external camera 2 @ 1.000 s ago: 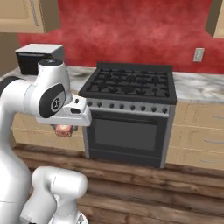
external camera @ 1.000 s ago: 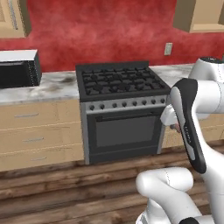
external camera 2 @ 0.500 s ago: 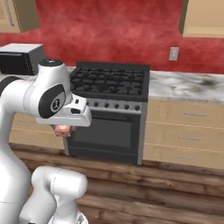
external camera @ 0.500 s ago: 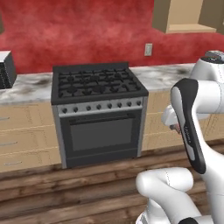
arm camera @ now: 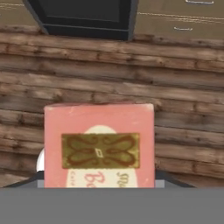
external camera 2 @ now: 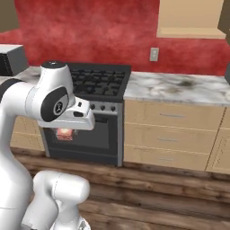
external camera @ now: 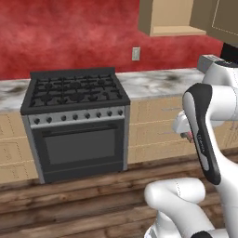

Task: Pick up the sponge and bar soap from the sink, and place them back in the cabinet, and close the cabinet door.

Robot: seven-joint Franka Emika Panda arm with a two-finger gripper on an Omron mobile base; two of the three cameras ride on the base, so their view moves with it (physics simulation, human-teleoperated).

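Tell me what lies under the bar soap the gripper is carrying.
Under the pink-red rectangular bar soap lies brown wooden plank floor, with the black oven's lower front farther off. The floor directly beneath is covered by the soap itself.

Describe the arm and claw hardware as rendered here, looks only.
Glossy white arm built from rounded, bulbous links, with dark grey to black caps and bands at the joints. A round dark disc marks one joint. The white hand block is boxy. No cables are visible, but there is small lettering on one dark band. The claw's grey fingers show in part on either side of the soap.
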